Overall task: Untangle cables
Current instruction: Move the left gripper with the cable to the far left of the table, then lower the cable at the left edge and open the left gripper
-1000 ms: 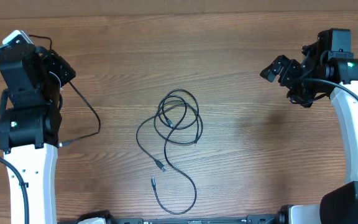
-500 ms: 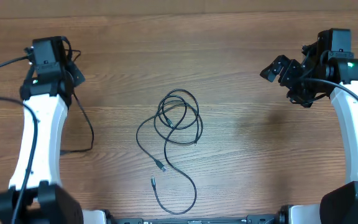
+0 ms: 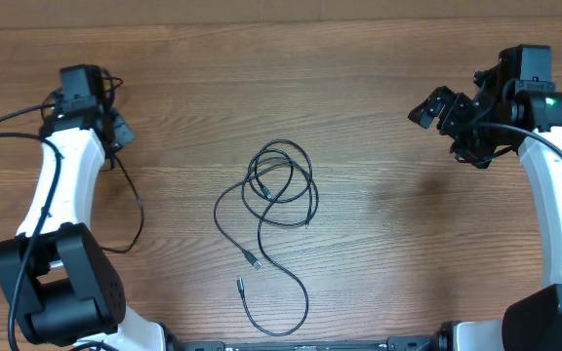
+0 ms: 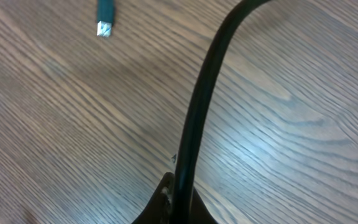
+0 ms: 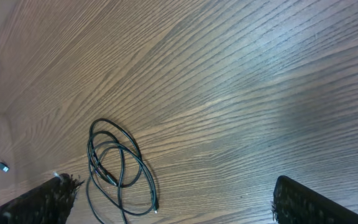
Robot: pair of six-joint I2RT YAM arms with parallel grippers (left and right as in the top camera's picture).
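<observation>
The left claw (image 3: 115, 132) is clamped shut on a single cable (image 3: 140, 207), which trails from it toward the robot's base. The right claw (image 3: 435, 105) is fully open and empty. The looped cables (image 3: 261, 188) lie on the counter (image 3: 388, 244) between the claws, about equally far from each. Their long axis runs from far edge to near edge. From the right claw, they lie leftward and nearer the base.
</observation>
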